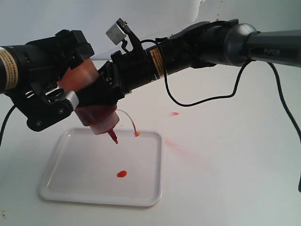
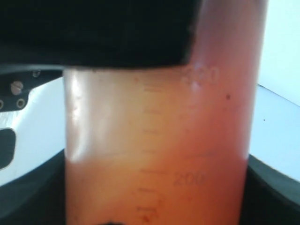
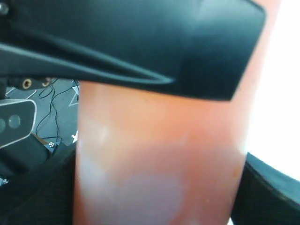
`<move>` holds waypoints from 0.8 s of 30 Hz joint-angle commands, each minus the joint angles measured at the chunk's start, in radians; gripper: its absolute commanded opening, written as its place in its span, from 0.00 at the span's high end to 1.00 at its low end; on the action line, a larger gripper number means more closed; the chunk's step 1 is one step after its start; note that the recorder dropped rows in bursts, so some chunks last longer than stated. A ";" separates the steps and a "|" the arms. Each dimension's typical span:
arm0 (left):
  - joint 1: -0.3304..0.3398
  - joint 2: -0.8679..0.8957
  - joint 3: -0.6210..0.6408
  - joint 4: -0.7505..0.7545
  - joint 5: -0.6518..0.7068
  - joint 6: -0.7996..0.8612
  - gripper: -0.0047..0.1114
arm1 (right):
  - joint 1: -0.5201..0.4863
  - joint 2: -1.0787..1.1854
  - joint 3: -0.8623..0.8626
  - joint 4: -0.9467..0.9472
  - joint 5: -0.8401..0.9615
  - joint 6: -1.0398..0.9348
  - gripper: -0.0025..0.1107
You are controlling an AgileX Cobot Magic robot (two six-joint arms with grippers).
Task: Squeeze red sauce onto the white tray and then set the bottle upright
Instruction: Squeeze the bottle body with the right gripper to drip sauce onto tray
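The bottle hangs tilted, nozzle down, over the far part of the white tray. Its thin tethered cap dangles beside the nozzle. Dark red sauce fills the bottle's lower end. One round drop of red sauce lies on the tray. My left gripper is shut on the bottle from the left, my right gripper shut on it from the right. The orange-red bottle fills the left wrist view. In the right wrist view the bottle also fills the picture, and a black gripper finger crosses in front of it.
A small red spot and faint pink smears mark the white table right of the tray. A black cable hangs in a loop from the right arm. Another cable runs along the right edge.
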 commanded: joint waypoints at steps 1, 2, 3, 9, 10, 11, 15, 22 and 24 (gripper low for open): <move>-0.004 -0.007 -0.012 -0.013 -0.003 -0.015 0.96 | 0.001 -0.010 -0.007 -0.008 -0.001 0.002 0.97; -0.004 -0.007 -0.012 -0.013 -0.003 -0.015 0.96 | 0.001 -0.010 -0.007 -0.008 -0.003 0.002 0.97; -0.004 -0.007 -0.012 -0.013 -0.003 -0.015 0.96 | 0.001 -0.010 -0.007 -0.008 -0.004 0.002 0.98; -0.004 -0.007 -0.012 -0.013 -0.003 -0.015 0.96 | 0.001 -0.010 -0.007 -0.008 -0.004 0.000 0.98; -0.004 -0.007 -0.012 -0.013 -0.003 -0.015 0.96 | 0.001 -0.010 -0.007 -0.008 -0.004 0.000 0.98; -0.004 -0.007 -0.012 -0.013 -0.003 -0.015 0.96 | 0.001 -0.010 -0.007 -0.008 -0.004 0.000 0.98; -0.004 -0.007 -0.012 -0.013 -0.003 -0.015 0.96 | 0.001 -0.010 -0.007 -0.008 -0.004 0.000 0.98; -0.004 -0.007 -0.012 -0.013 -0.005 -0.015 0.96 | 0.001 -0.010 -0.007 -0.008 -0.012 0.000 0.98; -0.004 -0.007 -0.012 -0.013 -0.005 -0.015 0.96 | 0.001 -0.010 -0.007 -0.008 -0.016 0.000 0.98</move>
